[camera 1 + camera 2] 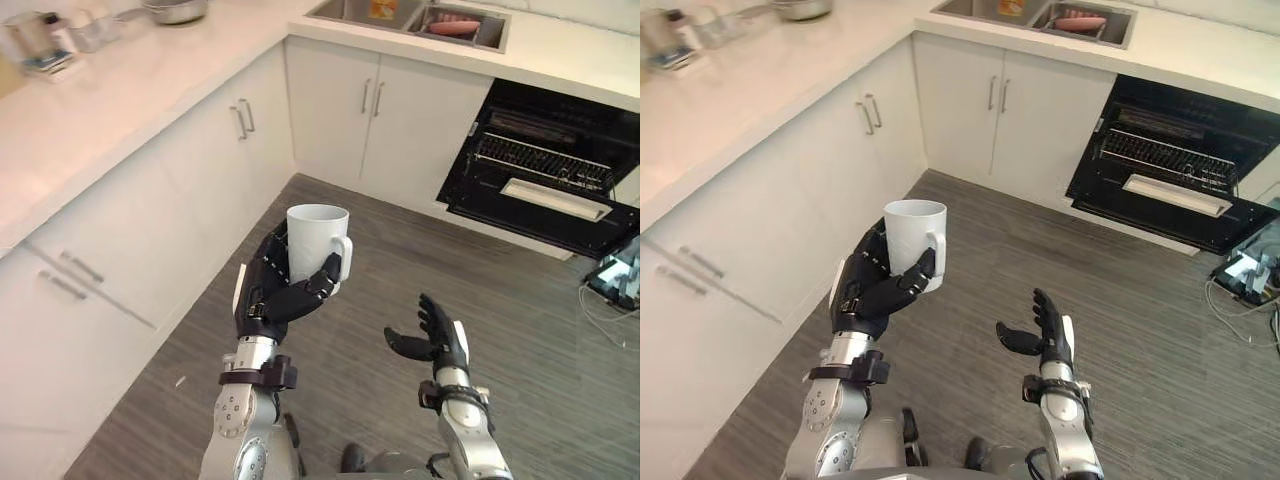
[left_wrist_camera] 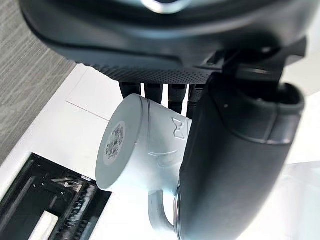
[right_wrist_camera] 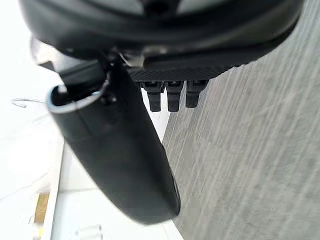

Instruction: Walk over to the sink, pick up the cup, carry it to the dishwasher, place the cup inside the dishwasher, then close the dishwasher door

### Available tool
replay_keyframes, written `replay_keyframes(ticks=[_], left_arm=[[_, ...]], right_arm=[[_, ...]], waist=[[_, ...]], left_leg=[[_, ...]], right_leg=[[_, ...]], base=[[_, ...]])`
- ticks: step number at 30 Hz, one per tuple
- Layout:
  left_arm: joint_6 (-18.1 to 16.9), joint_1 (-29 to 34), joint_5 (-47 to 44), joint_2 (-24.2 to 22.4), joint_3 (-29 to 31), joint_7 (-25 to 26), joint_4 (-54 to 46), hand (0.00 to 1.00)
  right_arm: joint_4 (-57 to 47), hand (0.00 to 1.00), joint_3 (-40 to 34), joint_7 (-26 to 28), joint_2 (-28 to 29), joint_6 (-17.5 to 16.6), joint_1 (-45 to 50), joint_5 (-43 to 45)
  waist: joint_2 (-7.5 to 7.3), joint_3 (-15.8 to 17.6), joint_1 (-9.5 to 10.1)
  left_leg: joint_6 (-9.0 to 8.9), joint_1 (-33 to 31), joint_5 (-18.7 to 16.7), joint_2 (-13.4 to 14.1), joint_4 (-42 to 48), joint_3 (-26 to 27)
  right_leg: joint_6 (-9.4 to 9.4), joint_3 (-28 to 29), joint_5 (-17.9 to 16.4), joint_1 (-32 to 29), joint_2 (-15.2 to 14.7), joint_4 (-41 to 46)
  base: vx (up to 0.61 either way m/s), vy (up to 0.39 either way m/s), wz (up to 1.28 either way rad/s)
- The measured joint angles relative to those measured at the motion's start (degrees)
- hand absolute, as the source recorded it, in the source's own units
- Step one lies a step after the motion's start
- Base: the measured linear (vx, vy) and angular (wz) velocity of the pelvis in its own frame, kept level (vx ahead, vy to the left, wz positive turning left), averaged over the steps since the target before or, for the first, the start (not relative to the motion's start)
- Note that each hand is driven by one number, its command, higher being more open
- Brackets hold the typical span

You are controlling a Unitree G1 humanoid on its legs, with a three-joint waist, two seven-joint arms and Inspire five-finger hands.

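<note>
The left robot hand is raised over the floor, fingers and thumb curled round a white cup. The cup stands upright in that grip, its mouth up and its handle turned to the right. The right robot hand hangs just to the right and a little nearer, fingers loosely spread and holding nothing.

White cupboards run along the left and far sides under a pale bench. At the far right the dishwasher is open, its dark door lowered over the floor and a rack showing inside. The sink is set in the bench at the far side, left of the dishwasher, with a pinkish thing in it. A metal pan sits on the bench at the far left.
</note>
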Motion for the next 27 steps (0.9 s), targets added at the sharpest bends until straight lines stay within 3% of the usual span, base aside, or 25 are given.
replay_keyframes(ticks=[1, 2, 3, 5, 6, 7, 8, 9, 11, 12, 14, 15, 16, 17, 18, 19, 20, 21, 22, 23, 24, 26, 27], left_arm=[[0.0, -0.1, 0.0, 0.0, 0.1, 0.0, 0.0, 0.30], [0.0, 0.0, 0.1, 0.1, 0.0, 0.2, 0.0, 0.30], [0.1, -0.9, 0.1, 0.5, 0.2, 0.5, -0.1, 0.30], [0.2, -2.0, 0.1, 0.2, 0.0, 0.9, -0.2, 0.30], [0.3, -2.1, 0.1, 0.4, -0.3, 0.9, -0.2, 0.30], [0.6, -2.1, 0.1, 1.2, -0.8, 1.0, -0.1, 0.30], [0.8, -2.1, 0.1, 2.0, -1.0, 1.0, 0.0, 0.30], [0.8, -2.2, 0.1, 3.4, -1.3, 1.0, 0.0, 0.30], [0.9, -1.4, 0.1, 4.2, -2.1, 1.0, -0.1, 0.30], [0.8, -1.4, 0.1, 4.4, -2.6, 1.0, -0.1, 0.30], [0.5, -1.4, 0.1, 4.9, -4.3, 0.7, -1.2, 0.30], [0.4, -1.5, 0.2, 5.0, -4.9, 0.7, -1.2, 0.30], [0.5, -1.5, 0.3, 5.4, -5.2, 0.7, -1.1, 0.30], [0.5, -1.5, 0.6, 5.7, -5.2, 0.7, -1.0, 0.30], [0.5, -1.5, 0.6, 5.7, -5.2, 0.7, -1.0, 0.30], [0.5, -1.5, 0.7, 5.8, -4.4, 0.8, -0.7, 0.30], [0.6, -1.7, 0.7, 5.4, -4.1, 0.8, 0.8, 0.30], [0.9, -1.7, 0.7, 4.7, -4.1, 0.7, 2.6, 0.30], [1.3, -1.5, 0.7, 3.9, -3.7, 0.9, 3.7, 0.30], [1.4, -1.3, 0.7, 3.4, -3.4, 0.9, 3.8, 0.30], [1.4, -0.9, 0.7, 2.2, -2.3, 0.9, 3.8, 0.30], [1.4, -0.6, 0.7, 2.3, -2.4, 0.8, 3.8, 0.30], [1.4, -0.1, 0.7, 2.3, -2.5, 0.7, 3.8, 0.30]], right_arm=[[0.7, 0.90, 0.0, 0.0, -0.4, 0.0, -0.3, 0.0], [1.2, 0.90, 0.0, -0.1, -0.8, 0.0, -0.2, 0.0], [1.8, 0.90, -0.1, -0.3, -0.4, 0.1, -0.2, 0.0], [1.7, 0.90, -0.5, -0.2, -0.5, 0.1, 0.2, -0.1], [1.7, 0.90, -0.7, -0.2, -0.2, 0.1, 0.5, -0.1], [1.8, 0.90, -1.6, -0.1, 0.6, 0.1, 1.0, -0.1], [1.9, 0.90, -2.0, -0.1, 1.2, 0.1, 1.1, -0.1], [2.1, 0.90, -1.9, -0.1, 2.1, 0.2, 1.3, -0.1], [2.0, 0.90, -1.3, 0.0, 3.4, 0.3, 2.0, -0.1], [1.7, 0.90, -1.2, 0.0, 3.8, 0.3, 2.2, -0.2], [0.3, 0.90, -1.1, 0.1, 4.8, 0.3, 2.2, -0.8], [0.1, 0.90, -1.1, 0.1, 4.8, 0.2, 2.1, -0.8], [0.1, 0.90, -1.1, 0.1, 4.9, 0.2, 1.9, -0.8], [0.2, 0.90, -1.1, 0.1, 4.9, 0.3, 1.8, -0.8], [0.2, 0.90, -1.1, 0.1, 5.0, 0.3, 1.8, -0.9], [0.2, 0.90, -1.1, 0.0, 5.0, 0.3, 2.0, -1.3], [0.2, 0.90, -1.3, -0.1, 4.5, 0.5, 2.6, -1.3], [0.2, 0.90, -1.7, -0.2, 3.8, 1.0, 3.3, -1.3], [-0.6, 0.90, -2.0, -0.1, 3.5, 1.3, 4.0, -1.3], [-1.7, 0.90, -1.9, 0.0, 3.5, 1.4, 4.6, -1.3], [-6.3, 0.90, -1.1, -0.1, 4.0, 1.7, 6.3, -1.3], [-9.8, 0.90, -1.1, -0.4, 4.9, 1.4, 6.8, -1.3], [-10.7, 0.90, -1.1, -0.8, 4.8, 0.2, 5.7, -1.3]], waist=[[0.13, -0.1, 0.46], [0.13, -0.2, 0.87], [-1.82, -0.2, 0.04], [-2.37, -0.6, -0.61], [-2.40, -0.6, -0.39], [-2.47, -0.6, -0.40], [-2.60, -0.5, -0.81], [-3.34, 0.0, -1.07], [-3.21, -0.1, -1.62], [-3.17, -0.2, -1.95], [-3.43, -0.4, -2.86], [-3.43, -0.4, -3.09], [-3.34, -0.5, -3.68], [-3.41, -0.8, -4.06], [-3.94, -1.3, -4.06], [-5.40, -2.3, -4.22], [-5.15, -2.9, -5.47], [-3.74, -3.7, -6.19], [-1.77, -3.7, -6.09], [-1.32, -3.7, -5.83], [-0.88, -3.5, -3.76], [-0.99, -3.4, -3.34], [-1.19, -3.5, -3.08]], left_leg=[[-0.62, 0.5, 5.0, -0.6, -2.9, -0.6], [0.37, 2.2, 11.9, -1.9, -4.3, -0.6], [4.84, 2.5, 11.1, -4.5, -2.5, 0.2], [7.06, 1.1, 5.5, -6.2, 2.9, 0.9], [7.30, 1.6, 3.7, -6.5, 3.8, 1.3], [8.05, 3.9, 1.0, -7.4, 4.0, 1.9], [8.73, 6.7, -0.5, -8.4, 3.2, 2.3], [9.21, 11.5, -2.1, -9.6, 1.3, 2.9], [9.65, 20.4, -4.7, -9.8, -2.8, 3.9], [9.80, 22.4, -5.2, -9.6, -4.1, 3.9], [9.38, 28.4, -7.1, -9.5, -8.2, 4.5], [9.05, 29.7, -7.5, -9.5, -9.3, 4.9], [8.38, 33.1, -7.8, -9.6, -12.5, 5.4], [7.47, 36.2, -8.3, -9.8, -15.4, 6.2], [6.81, 37.4, -8.7, -10.3, -16.4, 6.8], [4.90, 39.2, -9.8, -11.8, -16.4, 6.9], [3.46, 40.5, -10.9, -11.7, -14.4, 5.9], [2.60, 40.2, -11.5, -10.0, -9.7, 5.7], [1.39, 36.7, -10.6, -6.7, 2.9, 5.9], [0.35, 34.2, -8.4, -5.0, 10.3, 5.9], [-0.54, 28.3, -3.0, -0.6, 28.3, 6.2], [0.12, 22.9, -3.8, 2.8, 38.7, 6.0], [1.88, 18.1, -5.3, 3.8, 41.1, 5.7]], right_leg=[[1.10, 1.0, -0.7, 1.5, -0.8, -0.8], [2.13, 2.5, -1.1, 3.7, -1.6, -2.2], [3.15, 2.6, -1.4, 5.6, -4.9, -3.4], [3.83, 3.2, -1.2, 5.2, -7.1, -0.5], [4.45, 3.3, -1.6, 4.4, -7.6, 2.6], [5.26, 4.1, -1.8, 1.2, -9.0, 12.6], [7.52, 5.2, -0.4, -2.9, -10.3, 23.7], [8.44, 6.7, 1.8, -8.1, -11.7, 38.4], [4.51, 4.9, -0.6, -15.6, -11.2, 52.7], [3.85, 3.8, -1.2, -17.6, -10.8, 53.3], [3.15, -2.3, -3.5, -26.3, -9.3, 47.3], [3.17, -4.1, -3.5, -27.7, -8.9, 43.8], [2.83, -9.1, -2.9, -29.1, -7.9, 32.8], [1.68, -14.5, 0.3, -29.4, -6.1, 21.1], [0.74, -16.4, 2.6, -30.0, -4.9, 16.1], [-1.56, -18.2, 6.1, -30.5, -3.7, 10.7], [-6.94, -16.2, 12.2, -29.8, -2.9, 11.0], [-8.88, -16.2, 13.9, -28.5, -2.0, 11.7], [-9.01, -15.8, 12.2, -25.0, 0.5, 10.8], [-9.07, -15.2, 11.6, -23.3, 2.0, 9.7], [-9.24, -11.7, 10.3, -17.6, 5.7, 6.7], [-9.35, -8.7, 9.5, -11.4, 7.5, 3.2], [-9.25, -5.6, 9.5, -7.7, 7.4, 0.7]], base=[[0.75, 0.447, -0.88], [0.65, 0.407, -0.32], [0.51, 0.322, -0.03], [0.57, 0.356, 0.15], [0.60, 0.341, -0.08], [0.55, 0.316, -0.12], [0.63, 0.348, -0.15], [0.51, 0.266, -0.19], [0.47, 0.191, -0.28], [0.44, 0.150, -0.20], [0.38, 0.087, -0.18], [0.56, 0.113, -0.28], [0.63, 0.116, -0.29], [0.67, 0.116, -0.34], [0.65, 0.073, -0.35], [0.71, 0.041, -0.08], [0.73, 0.017, 0.11], [0.75, -0.003, 0.10], [0.60, -0.004, -0.15], [0.88, 0.007, -0.88], [0.72, 0.023, -0.95], [0.64, 0.057, -0.96], [0.57, 0.098, -1.11]])
